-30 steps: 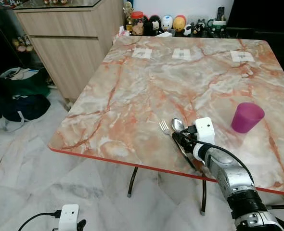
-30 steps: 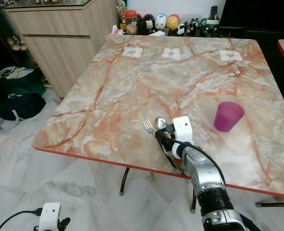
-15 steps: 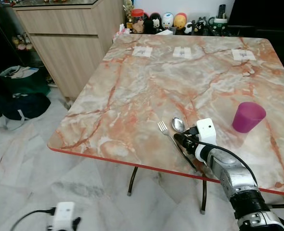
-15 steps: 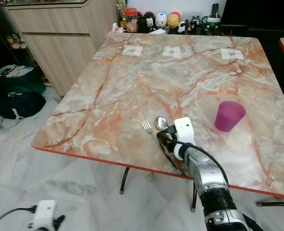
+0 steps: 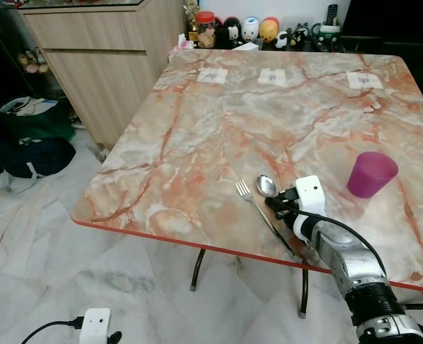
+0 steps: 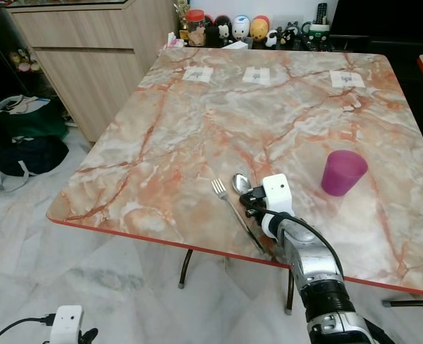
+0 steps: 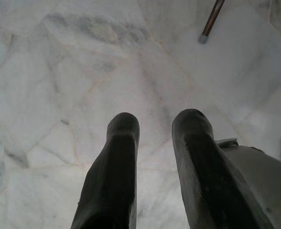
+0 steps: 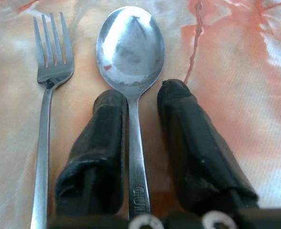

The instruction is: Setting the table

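Right gripper (image 8: 139, 112) is straddling the spoon (image 8: 131, 52) handle, fingers seemingly slightly parted | fork (image 8: 47, 90) lying beside, frame lower centre | head view adding purple cup (image 5: 371, 174) rightward | left gripper (image 7: 152, 143) hanging parted above floor (image 7: 59, 71)

On the marbled tabletop (image 6: 197, 122), the right gripper (image 6: 253, 206) rests beside a fork (image 6: 234, 213) and spoon (image 6: 241, 183), a purple cup (image 6: 343, 173) well apart.
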You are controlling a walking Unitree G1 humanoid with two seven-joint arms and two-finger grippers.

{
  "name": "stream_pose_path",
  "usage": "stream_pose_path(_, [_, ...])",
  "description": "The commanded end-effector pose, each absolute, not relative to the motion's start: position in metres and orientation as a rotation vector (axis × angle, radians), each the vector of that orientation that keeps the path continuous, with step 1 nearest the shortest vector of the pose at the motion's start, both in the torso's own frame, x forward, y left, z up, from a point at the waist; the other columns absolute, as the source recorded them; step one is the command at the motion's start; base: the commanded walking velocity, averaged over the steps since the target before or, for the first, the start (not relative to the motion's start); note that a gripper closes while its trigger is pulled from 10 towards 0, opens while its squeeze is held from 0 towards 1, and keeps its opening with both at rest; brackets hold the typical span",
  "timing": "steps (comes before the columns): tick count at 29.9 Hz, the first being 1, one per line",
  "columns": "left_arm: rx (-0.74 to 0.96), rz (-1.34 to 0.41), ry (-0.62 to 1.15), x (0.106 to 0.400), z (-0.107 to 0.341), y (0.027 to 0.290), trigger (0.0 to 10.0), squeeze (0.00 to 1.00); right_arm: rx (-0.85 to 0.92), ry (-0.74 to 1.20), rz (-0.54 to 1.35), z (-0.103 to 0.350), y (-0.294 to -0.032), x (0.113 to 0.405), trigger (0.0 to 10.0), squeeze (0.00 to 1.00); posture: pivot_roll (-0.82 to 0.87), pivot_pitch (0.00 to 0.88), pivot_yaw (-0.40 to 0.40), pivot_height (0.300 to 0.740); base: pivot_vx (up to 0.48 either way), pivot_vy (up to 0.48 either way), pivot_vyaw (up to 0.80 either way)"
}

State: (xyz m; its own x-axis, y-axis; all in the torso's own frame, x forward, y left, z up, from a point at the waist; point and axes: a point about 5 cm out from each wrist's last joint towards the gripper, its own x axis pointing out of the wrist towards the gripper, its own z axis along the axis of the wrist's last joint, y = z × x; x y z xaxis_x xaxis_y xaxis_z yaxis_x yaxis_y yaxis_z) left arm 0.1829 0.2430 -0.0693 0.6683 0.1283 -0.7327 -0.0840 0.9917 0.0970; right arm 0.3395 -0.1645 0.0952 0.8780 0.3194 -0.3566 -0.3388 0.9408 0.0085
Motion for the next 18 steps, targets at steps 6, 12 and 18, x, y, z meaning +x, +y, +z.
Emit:
stream_pose_path(6, [0.059,0.132,0.86,0.178,-0.071,0.247,10.0,0.0,-0.063,0.418,0.346,0.082,-0.164,0.334,0.0,0.0,-0.08,0.121,0.065,0.74,0.0,0.0,0.0])
stream_pose_path(12, [0.057,0.134,0.868,0.174,-0.074,0.246,10.0,0.0,-0.064,0.414,0.342,0.081,-0.163,0.333,0.0,0.0,-0.08,0.119,0.061,0.74,0.0,0.0,0.0])
stream_pose_path(18, [0.059,0.135,0.878,0.167,-0.076,0.247,10.0,0.0,-0.068,0.417,0.329,0.08,-0.163,0.332,0.0,0.0,-0.08,0.118,0.059,0.74,0.0,0.0,0.0])
